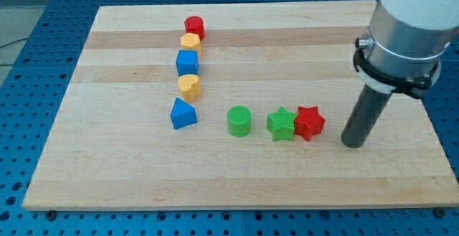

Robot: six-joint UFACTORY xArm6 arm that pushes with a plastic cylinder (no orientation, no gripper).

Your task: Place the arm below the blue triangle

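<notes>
The blue triangle [183,114] lies on the wooden board [107,171] left of the middle. My tip [352,143] rests on the board at the view's right, far to the right of the blue triangle and slightly lower in the view. It stands just right of the red star [309,123], a small gap apart.
Above the blue triangle a column runs up: a yellow heart [188,87], a blue cube [187,63], a yellow block [190,43], a red cylinder [194,27]. A green cylinder [239,121] and a green star [281,125] lie between triangle and red star.
</notes>
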